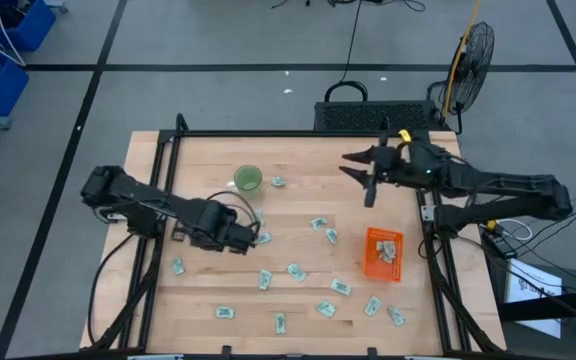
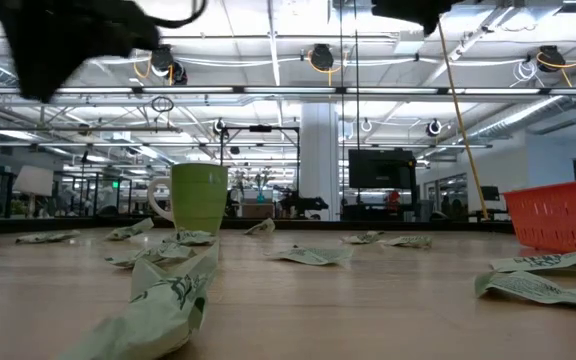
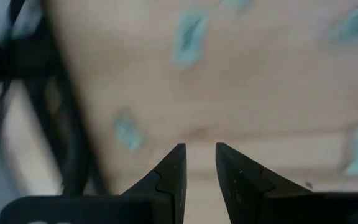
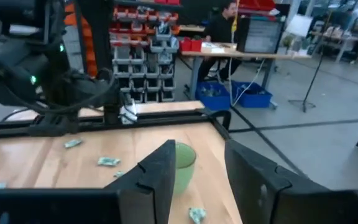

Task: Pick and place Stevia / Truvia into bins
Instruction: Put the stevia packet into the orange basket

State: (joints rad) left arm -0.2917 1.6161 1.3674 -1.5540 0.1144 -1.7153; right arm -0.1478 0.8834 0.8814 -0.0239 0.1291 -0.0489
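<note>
Several pale green and white Stevia packets [image 1: 295,270] lie flat and scattered over the wooden table, mostly on its near half. The orange bin [image 1: 383,253] stands near the right edge with a few packets inside; the low view shows its wall [image 2: 560,215]. My left gripper [image 1: 256,238] hovers above the table left of centre, open with a narrow gap [image 3: 199,152] and nothing between the fingers. My right gripper [image 1: 351,164] is raised near the far right, partly open [image 4: 199,165] and empty, pointing toward the table's left.
A round green cup [image 1: 248,178] stands upright near the far edge, between the two grippers; it also shows in the low view [image 2: 199,198]. A black frame [image 1: 158,180] borders the table's left, far and right sides. A fan [image 1: 473,50] stands beyond the far right corner.
</note>
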